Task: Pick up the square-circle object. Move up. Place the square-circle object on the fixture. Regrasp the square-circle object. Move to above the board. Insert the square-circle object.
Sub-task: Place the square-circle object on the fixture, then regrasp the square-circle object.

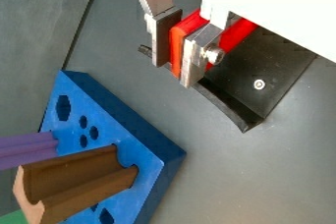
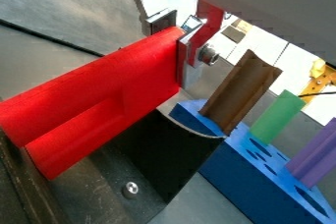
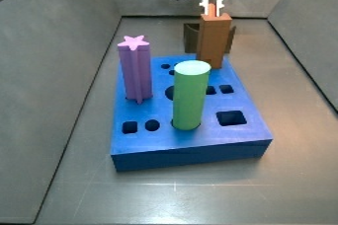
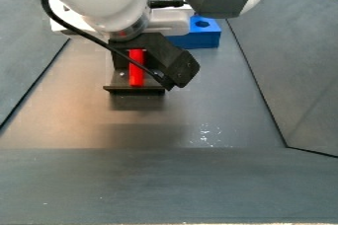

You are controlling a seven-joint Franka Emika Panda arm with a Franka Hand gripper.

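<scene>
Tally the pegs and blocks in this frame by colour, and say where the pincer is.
Red: 1, the red peg, shut in the pincer above the dark fixture
Purple: 1, the purple peg
Green: 1, the green cylinder
Brown: 1, the brown block
Blue: 1, the board
Total: 5

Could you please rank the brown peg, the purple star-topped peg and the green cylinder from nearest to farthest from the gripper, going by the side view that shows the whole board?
The gripper hangs behind the board.
1. Brown peg: at the board's far edge, just under the gripper.
2. Purple star-topped peg: mid-board, left side.
3. Green cylinder: toward the near edge.
</scene>
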